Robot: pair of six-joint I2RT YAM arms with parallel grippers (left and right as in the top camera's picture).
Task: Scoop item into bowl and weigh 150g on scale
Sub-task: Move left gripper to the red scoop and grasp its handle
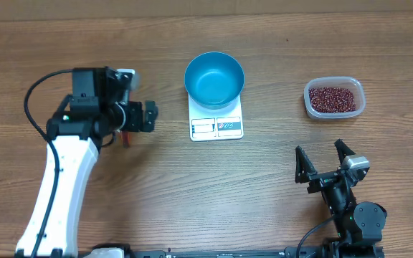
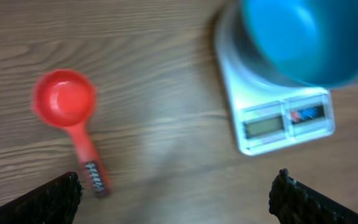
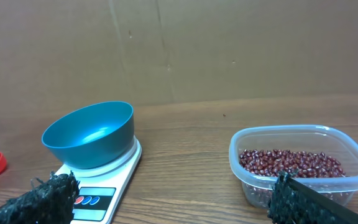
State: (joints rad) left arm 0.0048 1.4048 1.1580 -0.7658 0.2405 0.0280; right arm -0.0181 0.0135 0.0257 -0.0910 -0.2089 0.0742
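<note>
The left gripper (image 1: 151, 117) and right gripper (image 1: 318, 152) spread their fingers wide. The white scale lies between them. A red scoop (image 2: 65, 102) lies near the scale (image 1: 216, 126).

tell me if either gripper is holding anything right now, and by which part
Nothing is held. The left gripper is open, with the red scoop lying untouched beneath it. The right gripper is open and empty too.

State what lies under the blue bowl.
The blue bowl sits on the white scale; its display edge shows, but the platform beneath the bowl is covered.
</note>
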